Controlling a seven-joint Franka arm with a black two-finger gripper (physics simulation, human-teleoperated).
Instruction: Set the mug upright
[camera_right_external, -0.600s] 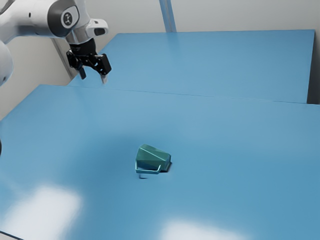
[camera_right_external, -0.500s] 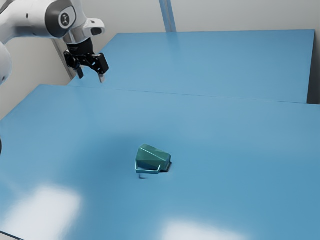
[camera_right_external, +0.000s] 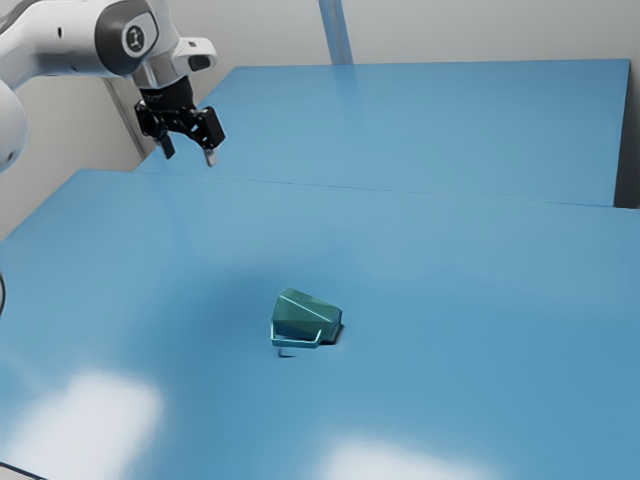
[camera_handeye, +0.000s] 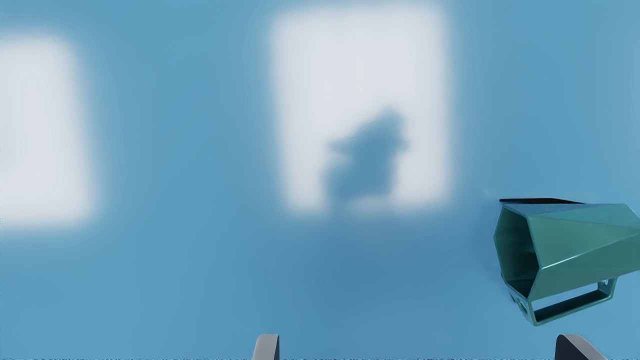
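On the blue tabletop (camera_right_external: 460, 290), out beyond the gripper's reach as now posed: faceted green mug (camera_right_external: 306, 314), lying on its side. Rests with mouth (camera_handeye: 516, 250) toward the exterior view's left, narrower base toward its right. Not upright, so by judgement still in need of righting. Angular handle (camera_handeye: 575, 302) low along the flank, on the side toward the exterior camera.

High above the surface and well apart from the mug: black two-finger gripper (camera_right_external: 189, 155), wide open, released, with nothing between the fingertips. In the wrist view, off toward one finger (camera_handeye: 575, 347) rather than centred in the gap.

For a good approach, carry across toward the mug before dropping low; centre over the body, then descend straight. Best to straddle the walls squarely, clear of the handle, which looks liable to snag a finger or twist the hold. Beware slanted facets and taper: likely to slip or roll under an uneven squeeze. Close gently, check for contact on both sides, lift just enough for turning room, swing the mouth upward, seat the base flat, and let go only once steady.

Farther out, pale glare patches (camera_right_external: 85, 430) on the tabletop; probably mere reflections, to be disregarded in aiming.
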